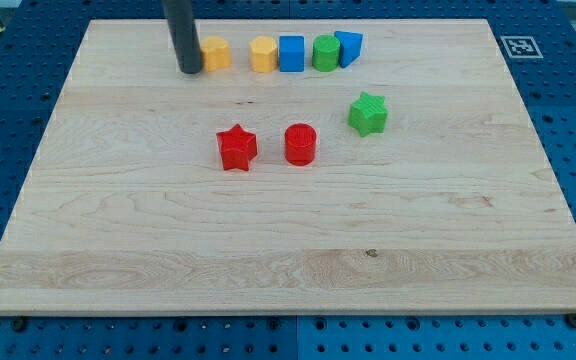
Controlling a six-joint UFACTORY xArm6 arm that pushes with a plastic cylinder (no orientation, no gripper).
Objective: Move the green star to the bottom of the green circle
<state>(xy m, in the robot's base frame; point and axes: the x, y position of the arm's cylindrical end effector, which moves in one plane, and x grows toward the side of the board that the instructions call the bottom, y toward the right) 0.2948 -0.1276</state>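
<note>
The green star [368,113] lies right of the board's centre, below and a little right of the green circle [325,52]. The green circle stands in a row of blocks near the view's top. My tip [190,70] rests on the board at the left end of that row, just left of a yellow block [216,52]. It is far to the left of the green star and touches neither green block.
The row at the top also holds a second yellow block [263,54], a blue cube [291,53] and another blue block [349,47]. A red star [236,148] and a red cylinder [300,144] lie near the centre. The wooden board [288,260] sits on a blue pegboard.
</note>
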